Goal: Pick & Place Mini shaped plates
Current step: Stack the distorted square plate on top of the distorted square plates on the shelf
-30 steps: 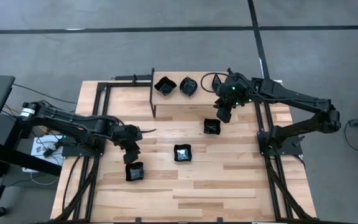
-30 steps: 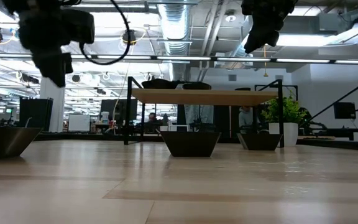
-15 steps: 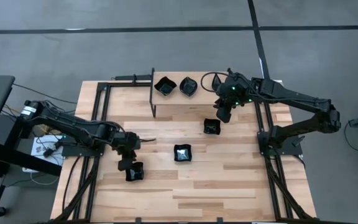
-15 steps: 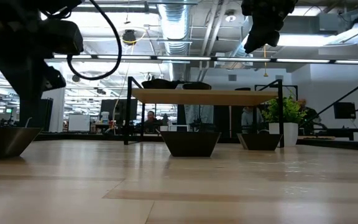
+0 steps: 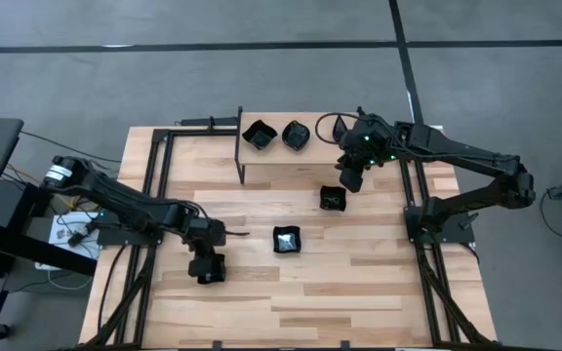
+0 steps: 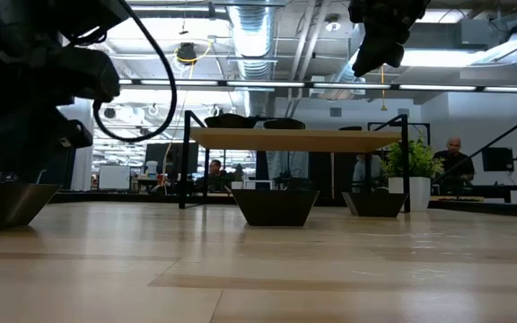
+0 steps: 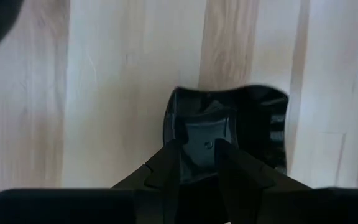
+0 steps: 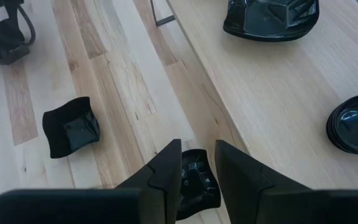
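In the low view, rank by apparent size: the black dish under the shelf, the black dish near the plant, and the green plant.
1. Glossy black dish under the wooden shelf.
2. Green potted plant, similar overall; it stands farther back, so true size is unsure.
3. Black dish near the plant.

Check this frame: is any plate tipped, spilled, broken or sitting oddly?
Nothing stands out. Three square plates sit upright on the table, three more on the raised shelf. The left gripper is down over one plate; the right gripper hovers above another.
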Robot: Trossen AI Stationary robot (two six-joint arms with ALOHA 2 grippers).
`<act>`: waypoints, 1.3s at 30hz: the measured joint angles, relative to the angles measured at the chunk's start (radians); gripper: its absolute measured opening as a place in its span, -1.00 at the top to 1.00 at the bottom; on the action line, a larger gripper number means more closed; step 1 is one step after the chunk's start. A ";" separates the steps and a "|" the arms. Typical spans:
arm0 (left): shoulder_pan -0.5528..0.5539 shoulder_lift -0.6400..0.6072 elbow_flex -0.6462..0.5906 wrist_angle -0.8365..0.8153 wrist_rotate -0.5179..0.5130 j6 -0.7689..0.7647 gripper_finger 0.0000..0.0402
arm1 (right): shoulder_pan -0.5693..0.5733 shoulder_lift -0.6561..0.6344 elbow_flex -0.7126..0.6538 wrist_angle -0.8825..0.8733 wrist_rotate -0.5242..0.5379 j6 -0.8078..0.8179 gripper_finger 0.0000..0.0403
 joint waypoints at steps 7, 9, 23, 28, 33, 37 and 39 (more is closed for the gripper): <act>-0.010 0.028 -0.001 0.000 -0.001 -0.050 0.50 | 0.000 0.000 0.000 0.000 0.000 0.000 0.54; -0.010 0.022 -0.001 -0.001 -0.006 -0.074 0.50 | 0.000 0.000 0.000 0.000 0.000 0.000 0.54; -0.030 -0.106 0.014 -0.030 -0.072 -0.133 0.53 | -0.001 0.000 0.000 0.000 0.000 -0.011 0.54; -0.031 -0.092 0.014 -0.034 -0.084 -0.132 0.55 | -0.009 0.000 0.000 0.041 0.000 -0.041 0.54; -0.031 -0.091 0.014 -0.035 -0.103 -0.132 0.55 | -0.061 0.000 0.000 0.068 0.001 -0.003 0.54; -0.030 -0.091 0.014 -0.046 -0.133 -0.131 0.55 | -0.087 0.000 -0.010 0.067 0.002 -0.003 0.54; -0.030 -0.091 0.014 -0.046 -0.132 -0.129 0.55 | -0.084 0.000 -0.017 0.063 0.001 -0.002 0.54</act>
